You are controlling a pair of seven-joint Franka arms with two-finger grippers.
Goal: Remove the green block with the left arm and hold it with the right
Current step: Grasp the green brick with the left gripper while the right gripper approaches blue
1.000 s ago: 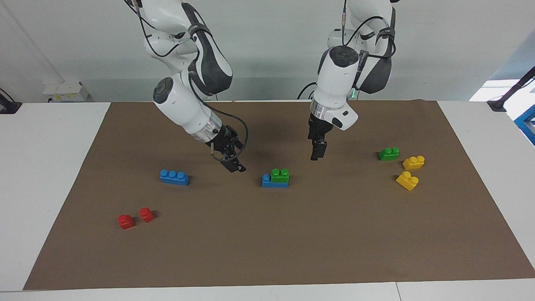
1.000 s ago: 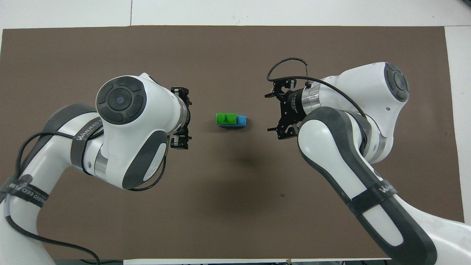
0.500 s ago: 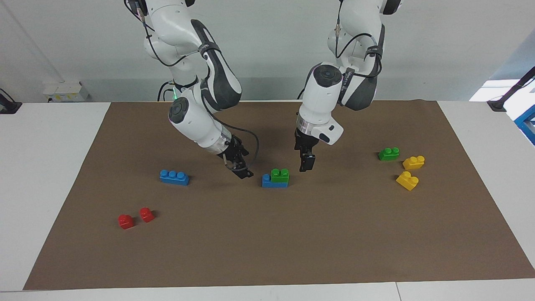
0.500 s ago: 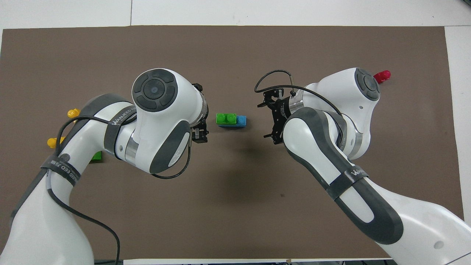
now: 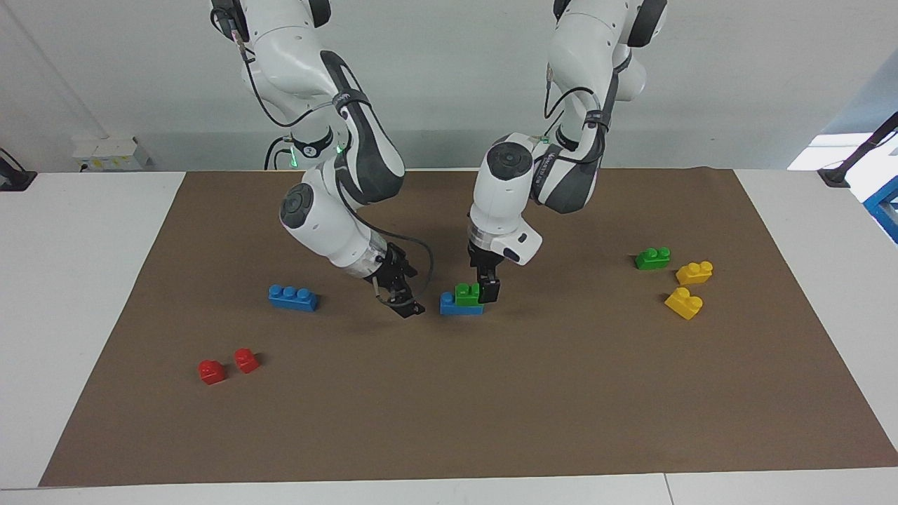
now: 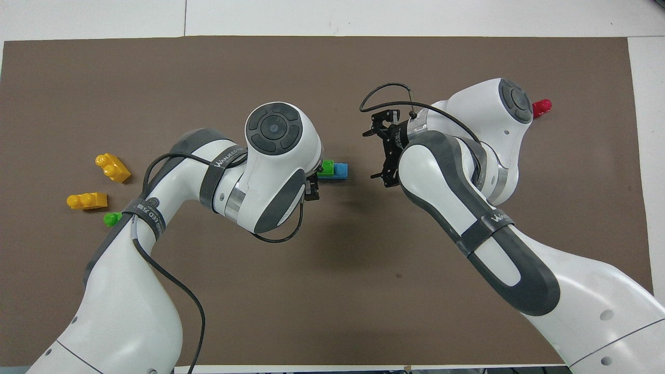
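Brown-matted worktop (image 5: 491,407): green block (image 5: 466,292) on blue brick (image 5: 452,305); left pincer (image 5: 488,289) open above it; right pincer (image 5: 407,306) open alongside.

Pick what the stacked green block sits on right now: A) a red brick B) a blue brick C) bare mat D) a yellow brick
B: the green block is stacked on the blue brick mid-table, with the left gripper above the block's end toward the left arm, its jaws open.
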